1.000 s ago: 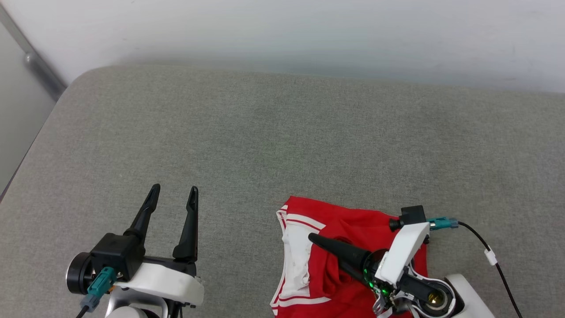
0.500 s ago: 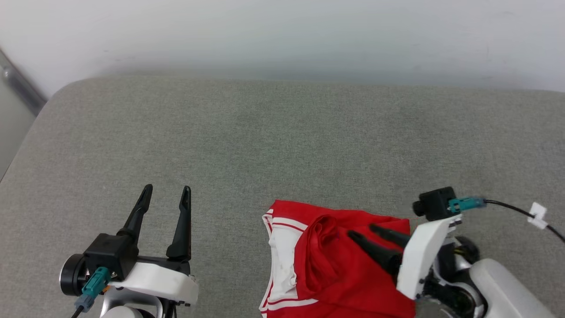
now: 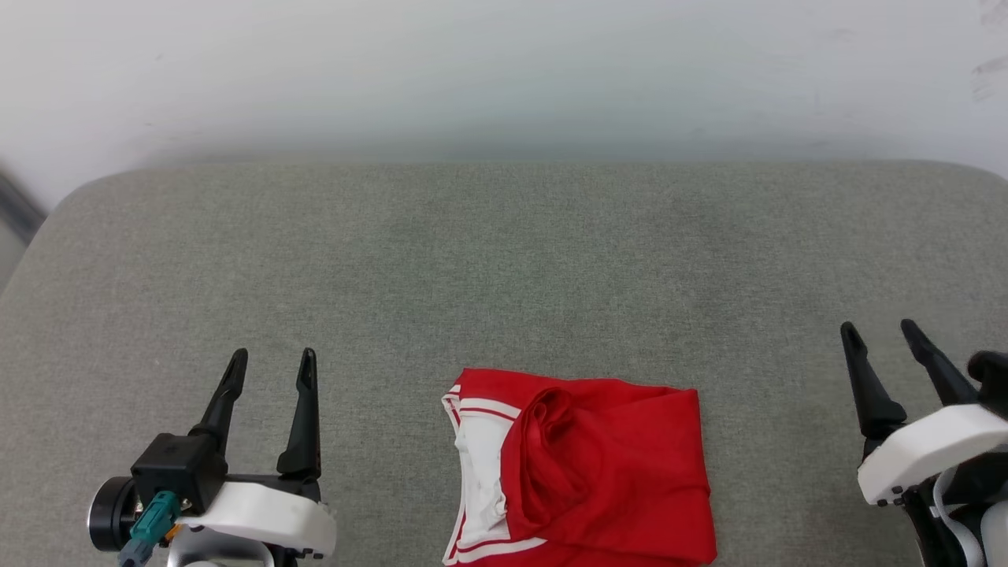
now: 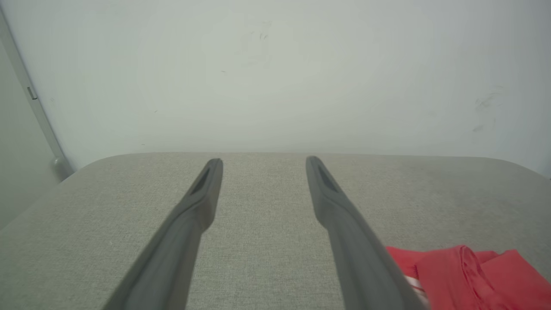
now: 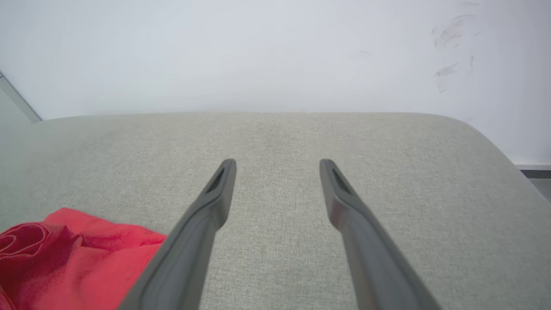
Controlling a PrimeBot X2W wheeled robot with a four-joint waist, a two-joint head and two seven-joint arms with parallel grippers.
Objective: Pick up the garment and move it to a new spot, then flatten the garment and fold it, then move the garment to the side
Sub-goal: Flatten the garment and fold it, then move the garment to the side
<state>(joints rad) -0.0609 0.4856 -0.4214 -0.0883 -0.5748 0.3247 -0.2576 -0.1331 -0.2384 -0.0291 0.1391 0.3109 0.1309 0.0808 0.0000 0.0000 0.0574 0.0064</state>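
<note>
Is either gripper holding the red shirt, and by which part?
Nothing is held. The left gripper and right gripper stand open, apart from the folded red shirt with white trim.

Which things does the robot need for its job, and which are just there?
For the job: the red garment; the left gripper, open; the right gripper, open.
Just there: the grey padded surface; the white wall.

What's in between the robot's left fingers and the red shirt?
Nothing but the bare grey fabric surface. The head view shows that stretch between the left gripper and the garment, with no other thing lying on it.
</note>
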